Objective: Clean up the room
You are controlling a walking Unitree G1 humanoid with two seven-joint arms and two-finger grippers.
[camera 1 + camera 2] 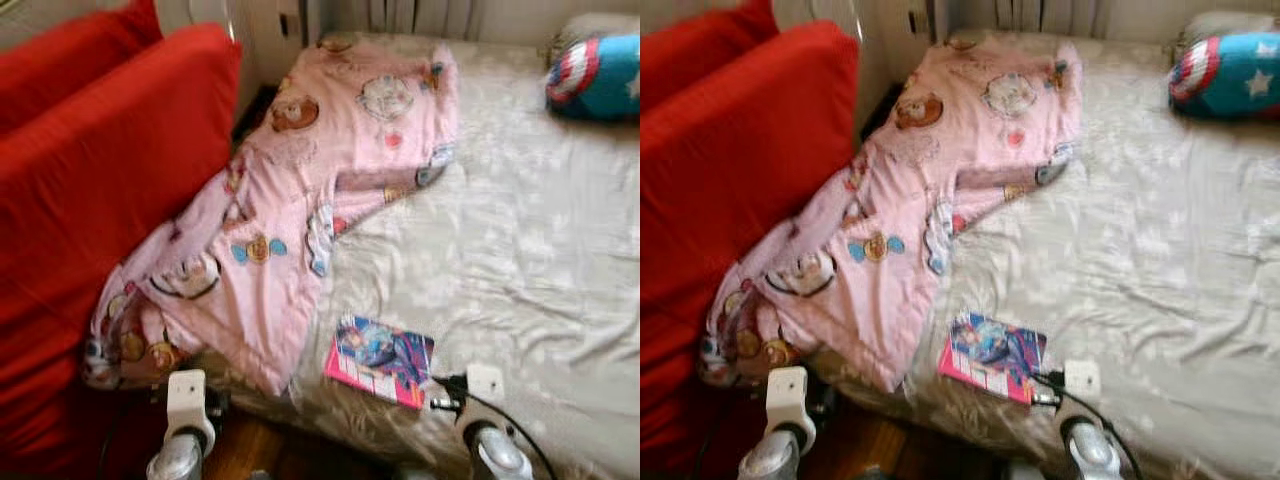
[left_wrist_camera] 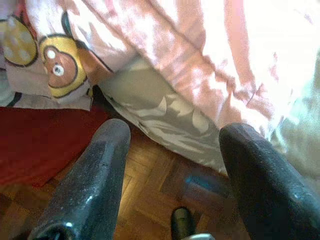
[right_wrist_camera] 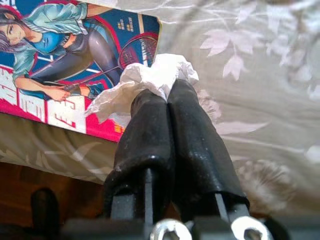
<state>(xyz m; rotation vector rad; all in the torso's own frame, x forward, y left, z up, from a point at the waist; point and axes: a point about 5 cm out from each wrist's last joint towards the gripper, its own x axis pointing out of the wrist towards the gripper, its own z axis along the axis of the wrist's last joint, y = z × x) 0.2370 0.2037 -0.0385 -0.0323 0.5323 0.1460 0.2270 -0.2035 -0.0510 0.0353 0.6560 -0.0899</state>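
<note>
A comic book [image 1: 381, 359] with a pink and blue cover lies on the bed's near edge. My right gripper [image 3: 167, 97] is shut on a crumpled white tissue [image 3: 142, 80] just over the book's corner [image 3: 75, 55]. A pink cartoon-print blanket [image 1: 300, 200] is bunched on the bed's left side and hangs over its edge. My left gripper [image 2: 172, 145] is open with nothing between its fingers, low beside the hanging blanket [image 2: 165, 45] and above the wooden floor [image 2: 150, 175].
The bed [image 1: 520, 250] has a pale leaf-print sheet. Red cushions [image 1: 90, 180] stand at the left against it. A blue and red shield-print pillow [image 1: 595, 75] lies at the bed's far right. A black cable [image 1: 510, 415] runs along my right arm.
</note>
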